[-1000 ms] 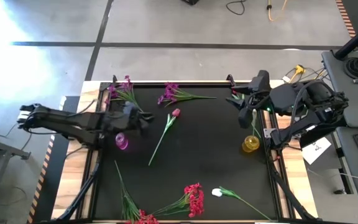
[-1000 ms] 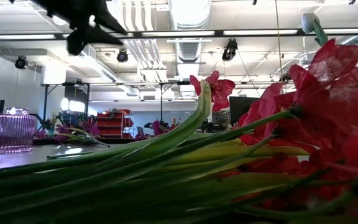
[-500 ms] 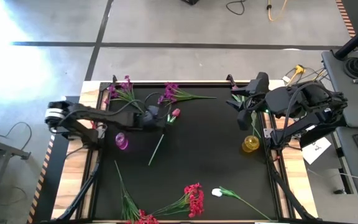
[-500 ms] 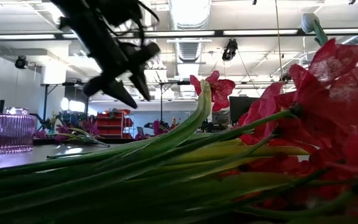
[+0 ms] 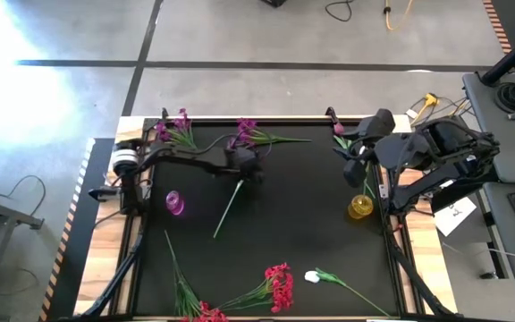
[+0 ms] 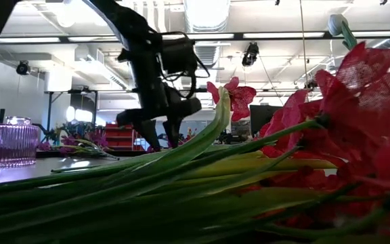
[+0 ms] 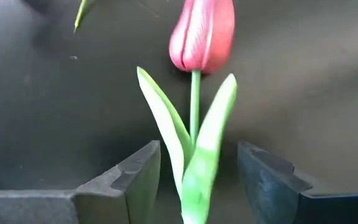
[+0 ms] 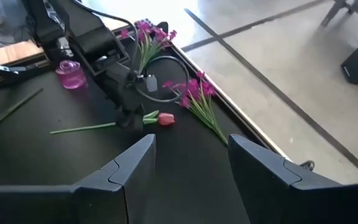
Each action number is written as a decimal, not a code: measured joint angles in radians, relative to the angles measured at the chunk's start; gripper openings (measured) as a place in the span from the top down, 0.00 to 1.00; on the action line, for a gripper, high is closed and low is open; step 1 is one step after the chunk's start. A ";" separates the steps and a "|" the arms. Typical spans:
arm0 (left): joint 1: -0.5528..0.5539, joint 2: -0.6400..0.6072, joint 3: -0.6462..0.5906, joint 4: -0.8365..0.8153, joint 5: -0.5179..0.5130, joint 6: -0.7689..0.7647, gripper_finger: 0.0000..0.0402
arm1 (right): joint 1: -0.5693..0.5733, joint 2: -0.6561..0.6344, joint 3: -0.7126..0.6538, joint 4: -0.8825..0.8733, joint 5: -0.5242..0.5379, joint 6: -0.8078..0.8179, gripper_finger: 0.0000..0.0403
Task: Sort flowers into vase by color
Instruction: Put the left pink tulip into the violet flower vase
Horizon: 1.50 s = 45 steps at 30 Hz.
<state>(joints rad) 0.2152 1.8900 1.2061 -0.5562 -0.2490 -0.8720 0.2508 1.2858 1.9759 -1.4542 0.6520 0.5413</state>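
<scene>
Straddling pink tulip (image 7: 202, 31) leaves, left gripper (image 7: 197, 177) fingers spread, released, not touching stem. Right gripper (image 8: 191, 171) released, near yellow vase (image 5: 360, 207).

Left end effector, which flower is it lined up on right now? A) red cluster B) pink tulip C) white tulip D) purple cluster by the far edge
B: the left end effector is open with its fingers on either side of the pink tulip, straddling the stem and leaves just below the bud; the high view puts it over that same stem.
</scene>
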 joint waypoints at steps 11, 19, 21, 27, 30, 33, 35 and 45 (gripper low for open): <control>0.062 0.097 0.042 -0.002 0.045 0.074 0.70 | 0.000 0.000 0.000 -0.007 0.003 -0.035 0.52; 0.069 0.085 0.092 0.026 -0.026 0.141 0.98 | 0.000 0.000 0.000 -0.007 0.003 -0.039 0.52; 0.071 0.038 0.097 0.027 -0.035 0.152 0.98 | 0.000 0.000 0.000 -0.008 0.003 -0.039 0.52; 0.016 -0.219 0.034 0.110 -0.101 0.263 0.99 | 0.000 0.000 0.000 -0.008 0.003 -0.038 0.52; -0.034 -0.403 -0.049 0.232 -0.126 0.417 1.00 | 0.000 0.001 0.000 -0.007 0.004 -0.032 0.52; -0.079 -0.588 -0.163 0.356 -0.089 0.573 1.00 | 0.000 0.007 0.000 -0.007 0.004 -0.029 0.52; -0.092 -0.713 -0.235 0.423 0.001 0.646 1.00 | 0.000 0.014 0.000 -0.006 0.004 -0.028 0.52; -0.095 -1.263 -0.510 0.446 0.197 0.884 1.00 | 0.000 0.062 -0.001 0.001 0.046 -0.028 0.52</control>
<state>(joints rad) 0.1200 0.6273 0.6965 -0.1106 -0.0521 0.0125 0.2504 1.3478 1.9751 -1.4528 0.6984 0.5130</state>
